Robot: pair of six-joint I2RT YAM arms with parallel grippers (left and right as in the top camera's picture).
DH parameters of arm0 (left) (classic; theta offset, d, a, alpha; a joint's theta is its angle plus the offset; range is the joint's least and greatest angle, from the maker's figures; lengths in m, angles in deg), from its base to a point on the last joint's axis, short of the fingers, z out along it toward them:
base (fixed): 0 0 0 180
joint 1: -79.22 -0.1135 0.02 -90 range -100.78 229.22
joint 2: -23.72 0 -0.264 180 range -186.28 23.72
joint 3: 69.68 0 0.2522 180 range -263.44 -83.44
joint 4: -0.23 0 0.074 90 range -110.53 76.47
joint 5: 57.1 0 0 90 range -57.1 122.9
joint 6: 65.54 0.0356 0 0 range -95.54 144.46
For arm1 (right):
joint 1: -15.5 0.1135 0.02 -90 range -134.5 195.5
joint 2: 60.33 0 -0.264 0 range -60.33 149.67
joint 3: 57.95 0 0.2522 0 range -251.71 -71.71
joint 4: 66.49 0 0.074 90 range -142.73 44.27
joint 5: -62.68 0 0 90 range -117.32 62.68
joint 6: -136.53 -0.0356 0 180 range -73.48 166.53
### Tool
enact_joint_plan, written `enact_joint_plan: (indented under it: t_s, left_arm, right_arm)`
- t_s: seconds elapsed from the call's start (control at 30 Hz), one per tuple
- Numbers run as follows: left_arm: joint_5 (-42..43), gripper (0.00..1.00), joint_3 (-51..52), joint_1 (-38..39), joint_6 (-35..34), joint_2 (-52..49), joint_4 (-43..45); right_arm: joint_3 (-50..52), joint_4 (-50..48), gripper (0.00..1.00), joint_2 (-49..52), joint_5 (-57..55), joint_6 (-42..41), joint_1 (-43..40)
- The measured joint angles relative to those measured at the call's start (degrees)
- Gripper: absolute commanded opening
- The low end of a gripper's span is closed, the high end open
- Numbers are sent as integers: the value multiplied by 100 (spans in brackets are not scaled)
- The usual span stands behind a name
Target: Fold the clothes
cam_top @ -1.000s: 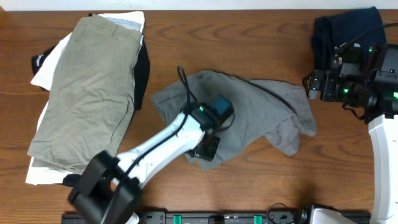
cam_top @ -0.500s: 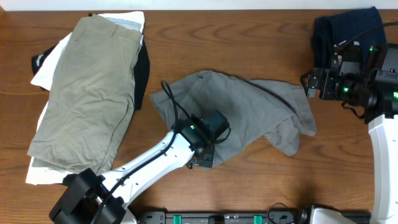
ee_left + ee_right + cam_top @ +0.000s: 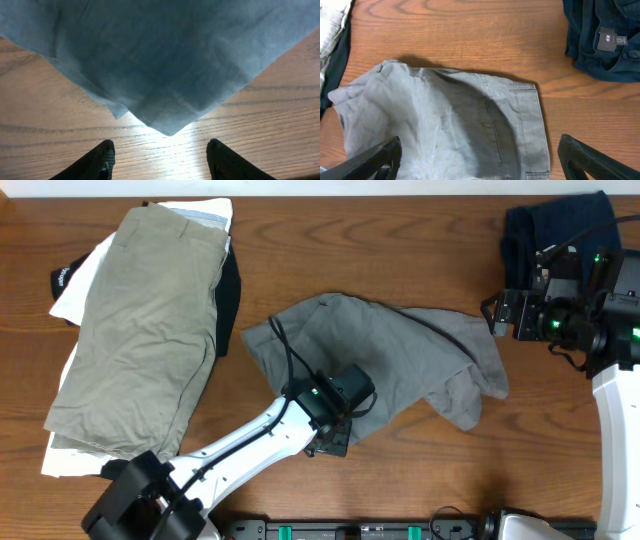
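While the left arm has drawn back across the grey shorts (image 3: 400,350) toward the robot's side, the overhead view places the left fingers (image 3: 335,442) at the near corner of the garment instead of over its middle. The shorts lie crumpled and unfolded at the centre of the tabletop (image 3: 400,240). Khaki shorts (image 3: 145,320) top a stack at the left. A navy garment (image 3: 555,225) lies at the far right corner, beside the right arm, which has held its position.

Left wrist view: the left fingers stand apart with nothing clamped between them. The pointed corner of the grey shorts rests on bare wood just ahead of the tips.

Right wrist view: the right fingers (image 3: 375,160) are spread wide and empty, above the grey shorts. The navy garment, label visible, lies at the upper right.

Assessment: the retreat to the corner reads as an approach for a grasp. No fold is made yet. The next move probably requires advancing until the corner sits between the fingers, then closing. A flat corner may slide away instead of lifting.
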Motion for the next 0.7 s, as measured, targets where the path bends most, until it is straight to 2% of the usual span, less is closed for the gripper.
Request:
enact_joint_plan:
  t_s: [0.3, 0.4, 0.5, 0.57, 0.6, 0.63, 0.7]
  left_arm:
    - [280, 59, 2, -2, 365, -575, 149]
    - [417, 42, 4, -13, 531, -713, 201]
    - [520, 33, 4, -42, 695, -717, 247]
    - [542, 24, 4, -50, 765, -719, 293]
    - [546, 19, 4, -50, 793, -719, 308]
    - [553, 9, 4, -50, 811, -719, 315]
    - [566, 6, 4, -50, 850, -719, 319]
  right_arm:
    - [0, -7, 98, 0, 26, 0, 0]
    - [-2, -9, 98, 0, 33, 0, 0]
    - [0, -17, 98, 0, 68, 0, 0]
    - [0, -28, 98, 0, 94, 0, 0]
    - [0, -44, 98, 0, 107, 0, 0]
    - [0, -55, 97, 0, 114, 0, 0]
    - [0, -59, 97, 0, 133, 0, 0]
